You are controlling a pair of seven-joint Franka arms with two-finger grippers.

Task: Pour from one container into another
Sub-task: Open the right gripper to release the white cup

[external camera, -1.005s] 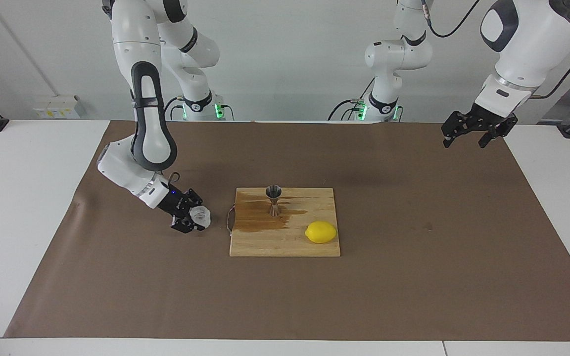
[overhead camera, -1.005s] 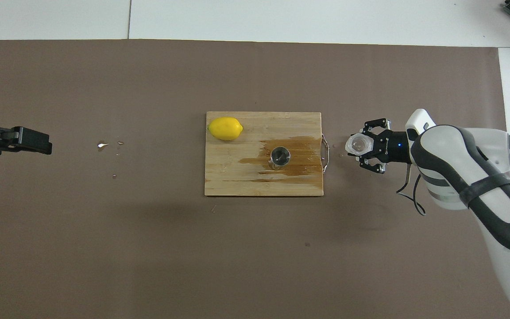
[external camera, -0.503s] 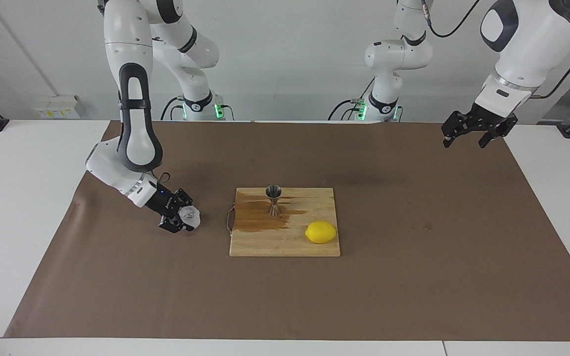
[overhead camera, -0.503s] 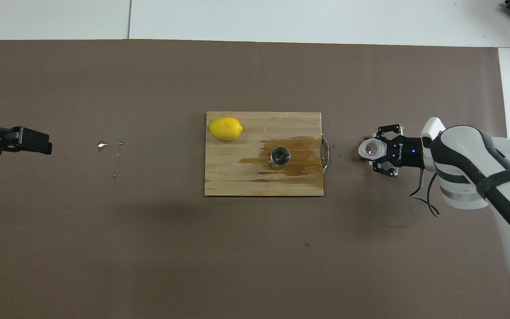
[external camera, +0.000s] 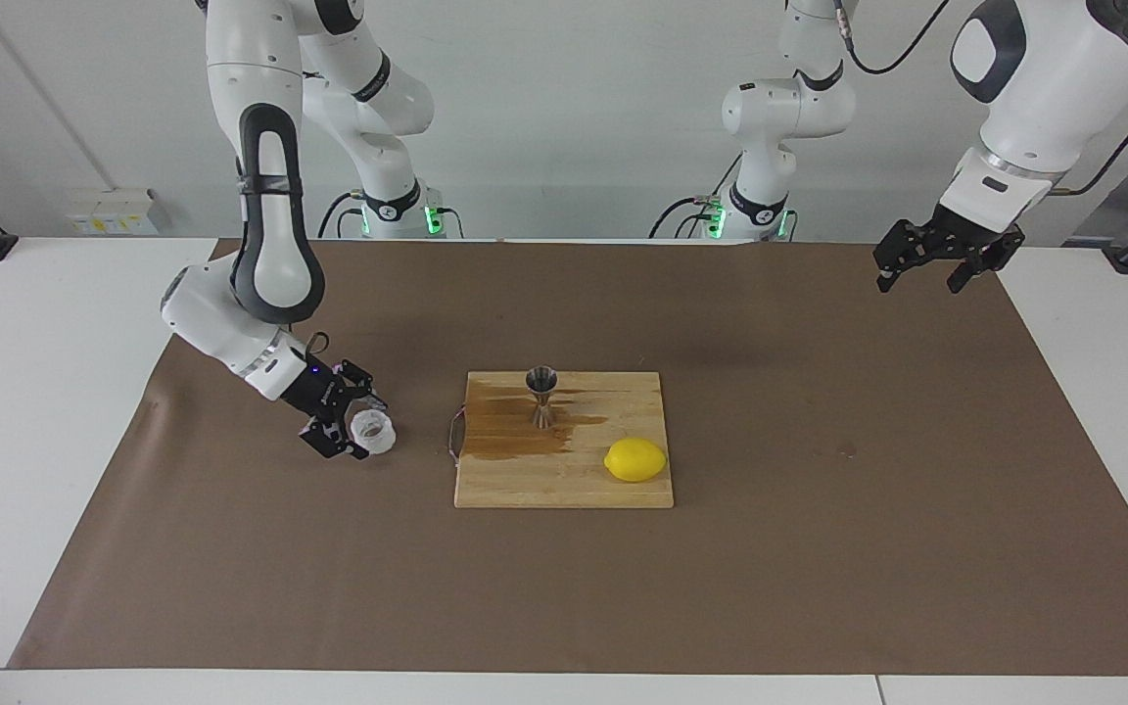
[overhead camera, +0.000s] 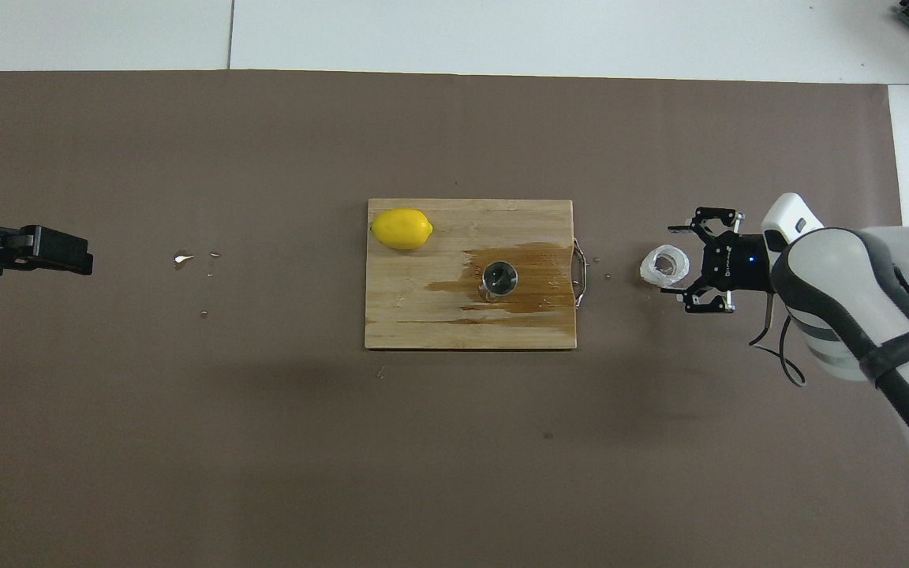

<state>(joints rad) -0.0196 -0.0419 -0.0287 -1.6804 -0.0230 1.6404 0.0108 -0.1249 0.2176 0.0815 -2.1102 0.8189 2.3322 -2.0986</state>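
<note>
Right gripper (external camera: 347, 431) low, angled, fingers spread around the plastic cup (external camera: 372, 432); left gripper (external camera: 928, 262) waits raised, open

Brown paper (external camera: 819, 548) covers the table (external camera: 35, 392), bearing board (external camera: 564, 485) and cup (external camera: 372, 432).

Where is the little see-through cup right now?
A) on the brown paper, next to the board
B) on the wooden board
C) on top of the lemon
A: the cup sits on the brown paper beside the wooden board, at the right arm's end.
</note>
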